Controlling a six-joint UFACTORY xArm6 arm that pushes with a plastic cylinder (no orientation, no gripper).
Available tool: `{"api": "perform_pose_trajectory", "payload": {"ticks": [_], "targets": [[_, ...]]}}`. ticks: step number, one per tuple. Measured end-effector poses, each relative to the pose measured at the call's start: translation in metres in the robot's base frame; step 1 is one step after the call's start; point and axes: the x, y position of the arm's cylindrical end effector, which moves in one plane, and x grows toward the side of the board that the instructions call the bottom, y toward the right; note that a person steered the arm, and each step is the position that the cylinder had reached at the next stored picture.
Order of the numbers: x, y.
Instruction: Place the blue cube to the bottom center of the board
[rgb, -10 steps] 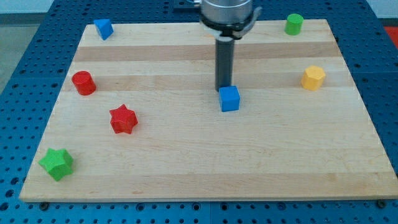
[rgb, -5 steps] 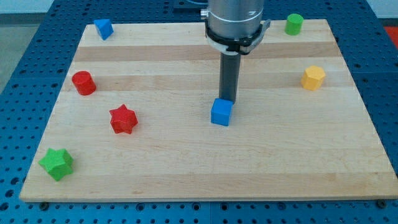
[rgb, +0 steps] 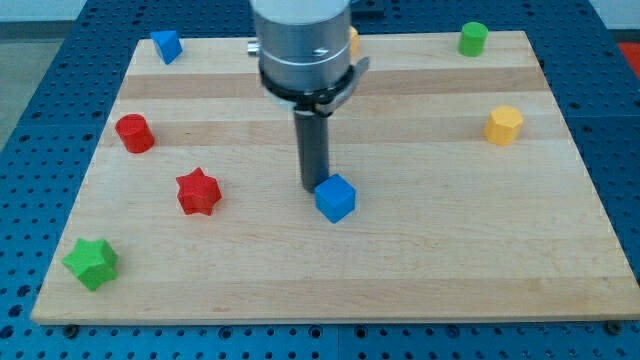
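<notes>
Standing near the worktop's (rgb: 300, 270) middle, a little toward the view's bottom, the blue cube (rgb: 336, 197) is turned so a corner faces the view's bottom. The stretch of wood between it and the bottom edge is bare. Off to the view's left lie a red star (rgb: 198, 191), a red cylinder (rgb: 134, 133) and, near the bottom-left corner, a green star (rgb: 91, 263). A second blue block (rgb: 166, 46) sits at the top-left corner; its shape is hard to make out. On the view's right are a yellow block (rgb: 504, 125) and a green cylinder (rgb: 473, 39) by the top edge. A sliver of something orange-yellow (rgb: 353, 41) peeks out from behind the arm. The arm comes down from the view's top, its grey body carrying the dark rod upright. My tip (rgb: 314, 188) stands just beside the cube's upper-left face, seemingly touching it. There is no claw, so nothing is pinched or spread.
</notes>
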Motion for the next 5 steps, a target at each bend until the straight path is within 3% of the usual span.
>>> {"api": "perform_pose_trajectory", "payload": {"ticks": [1,5], "targets": [[-0.005,0.018],[0.038,0.018]]}}
